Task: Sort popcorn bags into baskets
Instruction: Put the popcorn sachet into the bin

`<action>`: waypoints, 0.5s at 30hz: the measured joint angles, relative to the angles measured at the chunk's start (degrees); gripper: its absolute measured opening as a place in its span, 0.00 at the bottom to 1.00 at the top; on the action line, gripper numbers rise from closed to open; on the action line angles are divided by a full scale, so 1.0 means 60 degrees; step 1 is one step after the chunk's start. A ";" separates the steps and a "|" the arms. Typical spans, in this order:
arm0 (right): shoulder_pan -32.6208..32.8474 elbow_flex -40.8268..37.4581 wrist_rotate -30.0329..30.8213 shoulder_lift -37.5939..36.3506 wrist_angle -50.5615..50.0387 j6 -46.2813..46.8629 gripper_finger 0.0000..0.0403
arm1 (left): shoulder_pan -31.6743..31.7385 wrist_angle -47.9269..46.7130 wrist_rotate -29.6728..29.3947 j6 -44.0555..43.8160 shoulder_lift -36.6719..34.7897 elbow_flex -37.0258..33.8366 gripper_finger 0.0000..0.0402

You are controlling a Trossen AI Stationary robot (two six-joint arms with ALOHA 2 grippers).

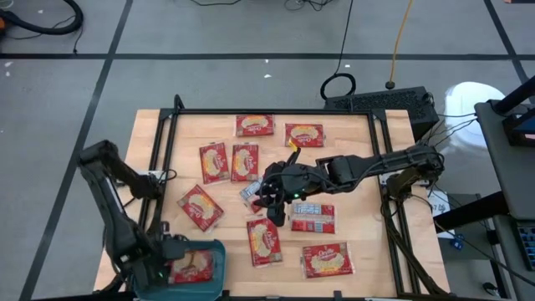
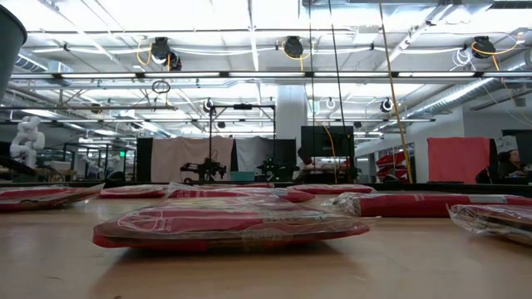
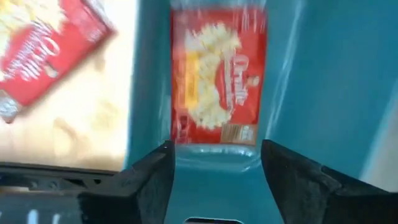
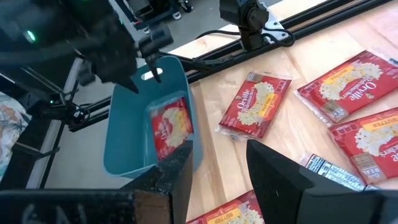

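A teal basket (image 1: 216, 251) stands at the table's near left corner, with one red popcorn bag (image 3: 217, 81) lying flat inside it. My left gripper (image 3: 217, 171) hangs open over the basket, above the bag's near end, touching nothing. My right gripper (image 4: 217, 174) hovers open above the table's middle, between the loose bags. A bag with its blue-white side up (image 1: 250, 192) lies just left of the right gripper, partly under it. Several more red bags (image 1: 200, 208) (image 1: 264, 242) (image 1: 313, 217) lie flat on the wood.
Other bags lie toward the far edge (image 1: 255, 125) (image 1: 304, 135), left of centre (image 1: 214, 162) (image 1: 245, 161) and near the right front (image 1: 326, 260). A black rail frame (image 1: 167, 142) borders the table. Bare wood shows between the basket and the loose bags.
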 joint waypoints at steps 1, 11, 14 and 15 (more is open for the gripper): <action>-0.0011 0.0000 0.0000 0.0000 0.0000 -0.0004 0.36 | 0.0028 0.0016 -0.0256 -0.0013 -0.0243 0.0000 0.57; -0.0043 0.0000 -0.0004 0.0000 -0.0029 0.0245 0.36 | 0.0795 0.0022 -0.2184 0.0729 -0.2057 0.0000 0.36; -0.0060 0.0000 0.0012 0.0000 -0.0383 0.0745 0.36 | 0.1186 0.0023 -0.2526 0.1246 -0.2339 0.0000 0.30; -0.0070 0.0000 0.0018 0.0000 -0.0543 0.0957 0.36 | 0.1333 0.0020 -0.2606 0.1454 -0.2413 0.0000 0.28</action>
